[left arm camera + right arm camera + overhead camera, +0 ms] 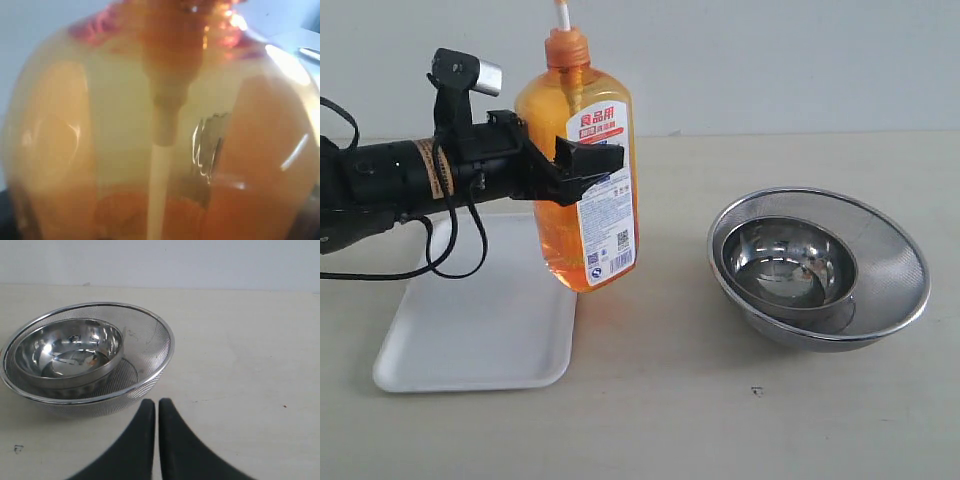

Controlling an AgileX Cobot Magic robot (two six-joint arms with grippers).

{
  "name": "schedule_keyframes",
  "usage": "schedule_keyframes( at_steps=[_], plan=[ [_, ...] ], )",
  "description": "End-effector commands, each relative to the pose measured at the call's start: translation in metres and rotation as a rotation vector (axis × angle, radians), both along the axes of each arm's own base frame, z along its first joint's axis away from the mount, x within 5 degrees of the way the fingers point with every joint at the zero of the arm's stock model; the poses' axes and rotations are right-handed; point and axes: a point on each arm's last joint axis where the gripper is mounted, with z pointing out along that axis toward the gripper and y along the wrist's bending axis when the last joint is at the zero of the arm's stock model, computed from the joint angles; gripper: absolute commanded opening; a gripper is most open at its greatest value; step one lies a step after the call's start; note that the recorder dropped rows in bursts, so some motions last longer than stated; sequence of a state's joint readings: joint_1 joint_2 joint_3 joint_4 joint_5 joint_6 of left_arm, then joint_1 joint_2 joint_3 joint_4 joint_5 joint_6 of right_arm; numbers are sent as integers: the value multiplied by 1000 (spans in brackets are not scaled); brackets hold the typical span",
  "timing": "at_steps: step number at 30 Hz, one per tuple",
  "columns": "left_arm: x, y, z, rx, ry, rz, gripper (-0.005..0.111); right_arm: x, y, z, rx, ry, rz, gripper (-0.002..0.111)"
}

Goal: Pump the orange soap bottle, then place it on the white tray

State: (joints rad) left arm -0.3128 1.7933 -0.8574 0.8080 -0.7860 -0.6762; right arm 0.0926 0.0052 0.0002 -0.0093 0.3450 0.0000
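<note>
The orange soap bottle [582,170] hangs upright in the air, tilted slightly, its base just above the right edge of the white tray [470,320]. My left gripper [582,165] is shut on the bottle's middle, one dark finger across the white label. The bottle's white stem runs out of the top of the exterior view, so the pump head is out of view. In the left wrist view the orange soap bottle [160,140] fills the picture and hides the fingers. My right gripper [156,405] is shut with nothing in it, low over the table; it does not show in the exterior view.
A steel mesh strainer bowl [890,290] with a smaller steel bowl [790,265] inside it stands right of the bottle. In the right wrist view the strainer bowl [150,355] lies just beyond the right fingertips. A pale wall closes off the back of the table.
</note>
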Motion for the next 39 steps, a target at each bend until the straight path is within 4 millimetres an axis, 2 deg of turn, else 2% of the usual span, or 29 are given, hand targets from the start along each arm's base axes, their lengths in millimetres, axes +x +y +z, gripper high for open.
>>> schedule_keyframes(
  at_steps=[1,5,12,21,25,34,39],
  plan=[
    [-8,-15,15,-73,-72,24,5,0,0,1,-6,-18,-1,0],
    [-18,-35,11,-44,-103,121,5,0,0,1,-6,-18,-1,0],
    [-28,-52,9,11,-126,204,5,0,0,1,-6,-18,-1,0],
    [-31,-55,8,-7,-85,369,5,0,0,1,-6,-18,-1,0],
    [-32,-56,8,-5,-85,365,5,0,0,1,-6,-18,-1,0],
    [-38,-67,13,-20,-156,213,5,0,0,1,-8,-18,0,0],
    [-39,-68,15,-30,-175,207,5,0,0,1,-8,-18,0,0]
  ],
)
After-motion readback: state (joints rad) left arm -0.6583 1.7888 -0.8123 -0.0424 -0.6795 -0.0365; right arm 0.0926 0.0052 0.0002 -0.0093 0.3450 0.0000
